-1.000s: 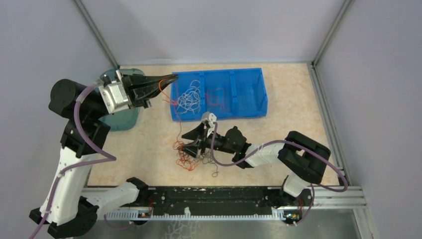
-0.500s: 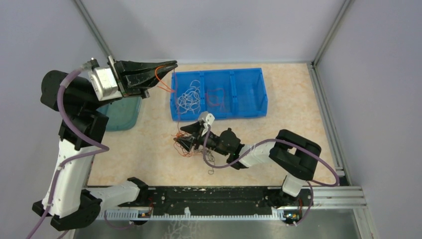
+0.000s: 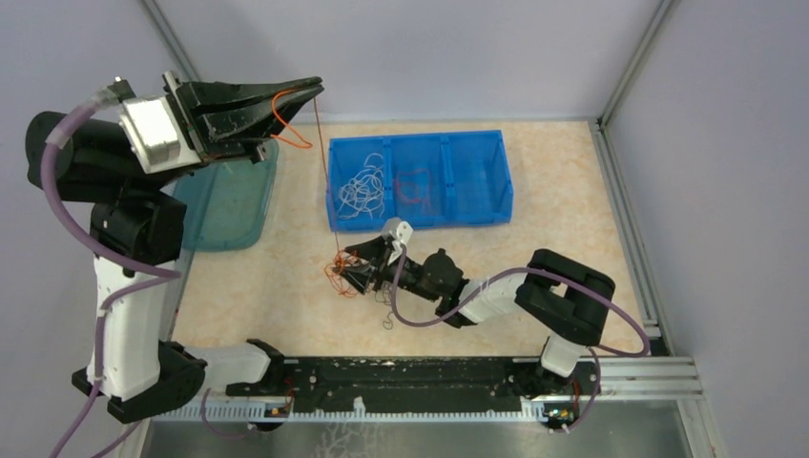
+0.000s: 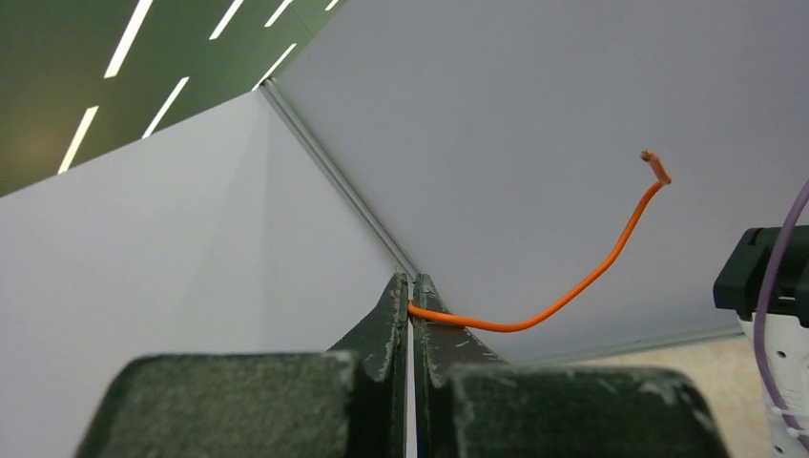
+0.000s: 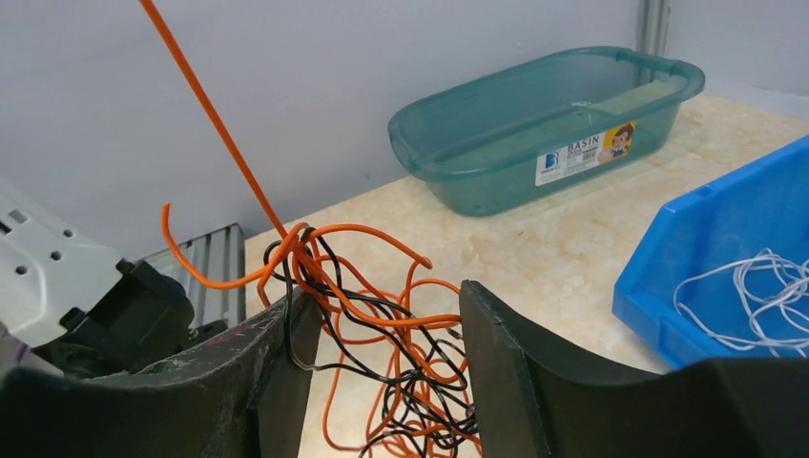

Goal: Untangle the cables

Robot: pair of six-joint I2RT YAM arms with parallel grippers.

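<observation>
Here, one orange cable (image 4: 572,286) is clamped in the closed left pincer (image 3: 310,91), which is held high at the far left. The cable is drawn taut down to the tangle (image 3: 342,277) of orange and black cables hanging above the desk (image 3: 553,210) at the centre, near the blue bin (image 3: 477,143). The right pincer (image 5: 386,301) is set part open astride that tangle, with the wires loose between its jaws and not pinched. The pull is best made slowly and along the strand, so that no knot is tightened. The tangle should be pinned by the right pincer, lest it be lifted whole. If the strand binds, it should be slackened and the loops teased apart. Some white cables (image 3: 361,191) are seen in the bin's left compartment.
</observation>
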